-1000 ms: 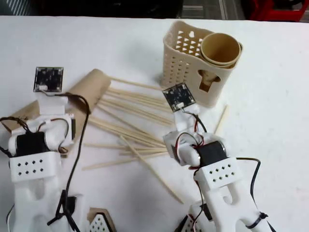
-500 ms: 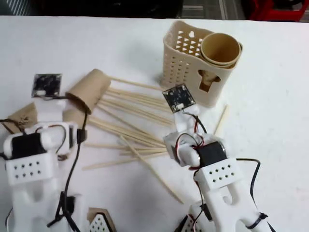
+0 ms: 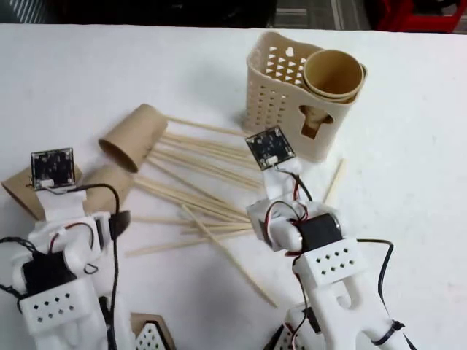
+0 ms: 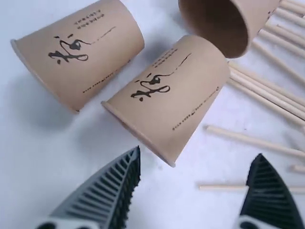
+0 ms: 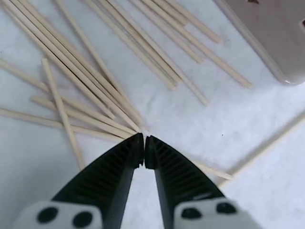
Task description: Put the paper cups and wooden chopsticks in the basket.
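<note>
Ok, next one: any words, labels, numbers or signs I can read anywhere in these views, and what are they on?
Middle cup: a black brush-style mark and fine lines of print on its side, too small to read.
Leftmost cup: the same kind of mark and fine print, also unreadable.
Third cup: no print on the part that shows.
Basket, chopsticks: no text.

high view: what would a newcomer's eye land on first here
First, the loose fan of wooden chopsticks strewn across the middle of the table. Next, the basket at the far side, with paper cups nested in it. Three tipped cups lie on their sides at the left, and the left gripper hangs open beside them.
</note>
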Available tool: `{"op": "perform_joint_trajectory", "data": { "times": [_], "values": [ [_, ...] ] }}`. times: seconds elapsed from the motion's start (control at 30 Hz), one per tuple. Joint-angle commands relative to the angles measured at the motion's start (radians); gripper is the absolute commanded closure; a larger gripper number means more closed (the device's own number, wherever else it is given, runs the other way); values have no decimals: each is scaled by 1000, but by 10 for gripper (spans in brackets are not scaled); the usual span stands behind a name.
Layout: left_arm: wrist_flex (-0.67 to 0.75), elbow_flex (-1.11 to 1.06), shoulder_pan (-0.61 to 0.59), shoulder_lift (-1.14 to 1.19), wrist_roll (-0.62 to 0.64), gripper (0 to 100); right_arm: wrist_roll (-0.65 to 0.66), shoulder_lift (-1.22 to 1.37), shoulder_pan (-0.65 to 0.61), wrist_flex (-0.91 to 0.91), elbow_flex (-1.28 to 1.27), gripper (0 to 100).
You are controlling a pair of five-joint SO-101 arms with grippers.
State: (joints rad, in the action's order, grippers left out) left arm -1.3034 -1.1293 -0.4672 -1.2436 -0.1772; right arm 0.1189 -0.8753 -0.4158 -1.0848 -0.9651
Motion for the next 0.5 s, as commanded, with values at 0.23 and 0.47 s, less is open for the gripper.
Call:
{"op": "perform_joint_trajectory", "data": {
  "times": [0.23,0.47],
  "values": [
    [305,-77,-2,278,-2,649,9,-19,1,15,6,975],
    [414,-75,139,386,-8,775,9,-19,1,15,6,975]
  ]
}}
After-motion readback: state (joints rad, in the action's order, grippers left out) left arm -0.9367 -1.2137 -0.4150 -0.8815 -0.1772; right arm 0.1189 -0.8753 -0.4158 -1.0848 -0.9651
